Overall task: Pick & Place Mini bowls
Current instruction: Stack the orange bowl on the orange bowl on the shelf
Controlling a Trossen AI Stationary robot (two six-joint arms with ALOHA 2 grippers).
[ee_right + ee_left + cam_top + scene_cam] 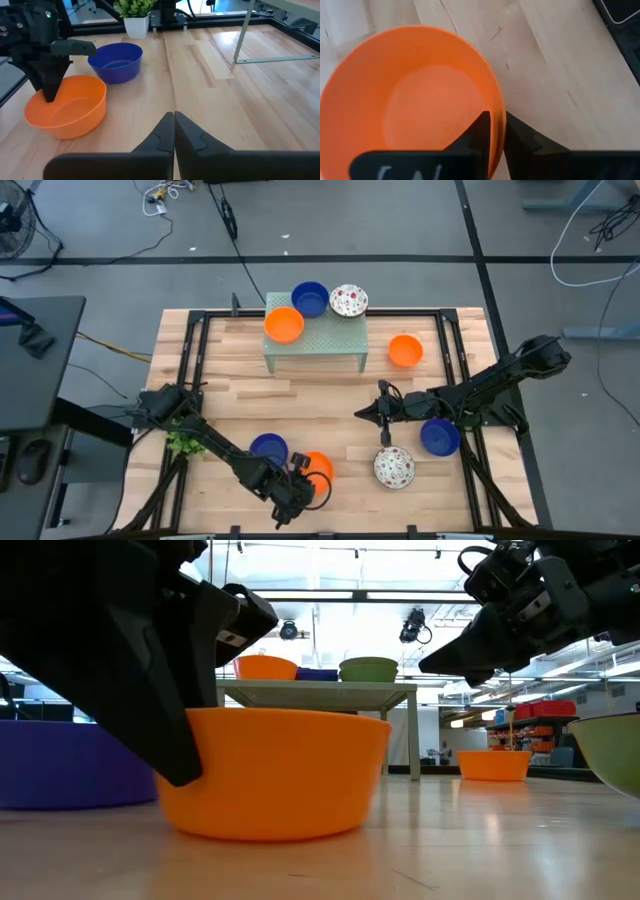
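An orange mini bowl [320, 467] stands on its base near the table's front edge, beside a blue mini bowl [268, 447]. My left gripper [497, 116] is part open around the orange bowl's rim; it also shows in the right wrist view [48, 95]. My right gripper [174, 120] hovers shut and empty above mid-table [362, 412]. Below and beside the right arm lie a blue bowl [440, 437], a white red-speckled bowl [394, 467] and an orange bowl [405, 350]. Three more bowls sit on the green stand [315, 345]. My left gripper straddles the orange bowl's rim [496, 100] on the bowl's near-left side. One finger [481, 131] is inside the bowl and the other finger [522, 140] outside. The fingers come slanting down from the table's near-left side. The bowl stands upright on the table.
A small leafy plant [183, 442] stands by the left arm at the table's left edge. The black frame rails [190, 360] run along the table's sides. Bare wood lies between the stand and the front bowls.
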